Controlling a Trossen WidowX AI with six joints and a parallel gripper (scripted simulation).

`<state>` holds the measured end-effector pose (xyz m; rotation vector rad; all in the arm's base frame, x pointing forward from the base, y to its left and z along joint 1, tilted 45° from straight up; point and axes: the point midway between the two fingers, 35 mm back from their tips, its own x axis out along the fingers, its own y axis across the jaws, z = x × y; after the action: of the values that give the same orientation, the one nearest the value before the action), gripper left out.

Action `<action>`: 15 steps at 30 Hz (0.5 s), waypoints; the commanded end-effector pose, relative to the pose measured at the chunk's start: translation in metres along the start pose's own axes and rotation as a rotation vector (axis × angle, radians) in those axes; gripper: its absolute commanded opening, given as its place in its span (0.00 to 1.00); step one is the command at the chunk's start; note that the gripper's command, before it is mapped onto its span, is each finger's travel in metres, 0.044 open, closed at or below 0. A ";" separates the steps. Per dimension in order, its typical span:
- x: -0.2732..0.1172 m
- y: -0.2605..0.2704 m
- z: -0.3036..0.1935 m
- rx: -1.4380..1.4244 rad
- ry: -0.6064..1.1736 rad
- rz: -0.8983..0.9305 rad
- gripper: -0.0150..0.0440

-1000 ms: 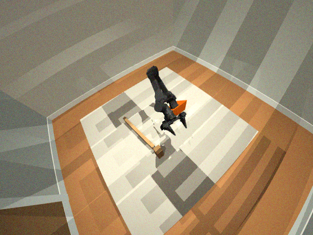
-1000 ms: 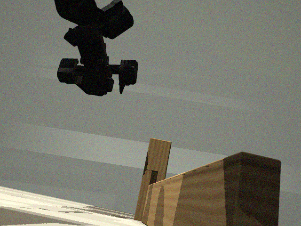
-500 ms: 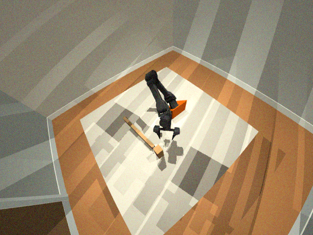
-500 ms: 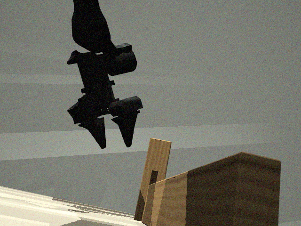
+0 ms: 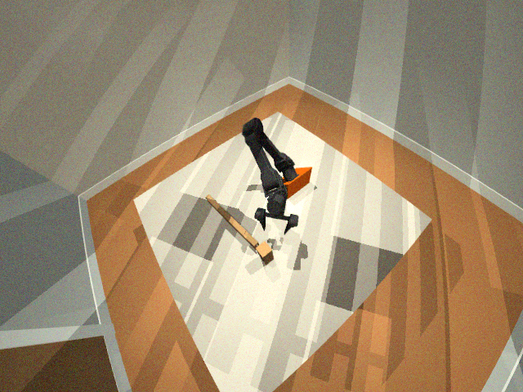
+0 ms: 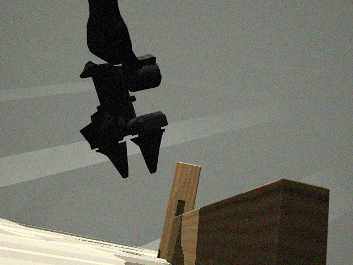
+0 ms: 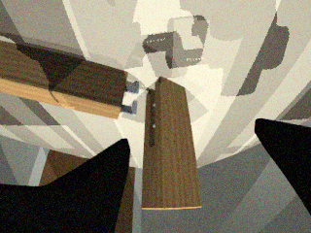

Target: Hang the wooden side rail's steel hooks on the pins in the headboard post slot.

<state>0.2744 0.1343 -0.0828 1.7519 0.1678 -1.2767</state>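
Black and wide-spread, the gripper (image 5: pixel 275 231) (image 6: pixel 139 174) (image 7: pixel 193 135) is hovering above the table (image 5: pixel 270 329), pinching nothing. The wooden rail (image 5: pixel 232 222) (image 6: pixel 262 225) (image 7: pixel 63 78) is lying near the upright post (image 5: pixel 265 251) (image 6: pixel 185 182) (image 7: pixel 172 150), its steel hooks (image 7: pixel 130 97) pointing toward the slot (image 6: pixel 180 208) (image 7: pixel 153 118) but staying outside it.

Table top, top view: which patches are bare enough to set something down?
Likely the pale stretches below the post and right of the orange block. It is crowded where the rail nears the post, beside the open gripper.
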 end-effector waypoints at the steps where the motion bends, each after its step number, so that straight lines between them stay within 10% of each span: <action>1: 0.000 0.001 -0.001 0.006 0.000 0.006 1.00; 15: 0.001 0.011 -0.002 -0.308 0.014 -0.037 1.00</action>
<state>0.2777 0.1324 -0.0806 1.6345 0.2623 -1.2418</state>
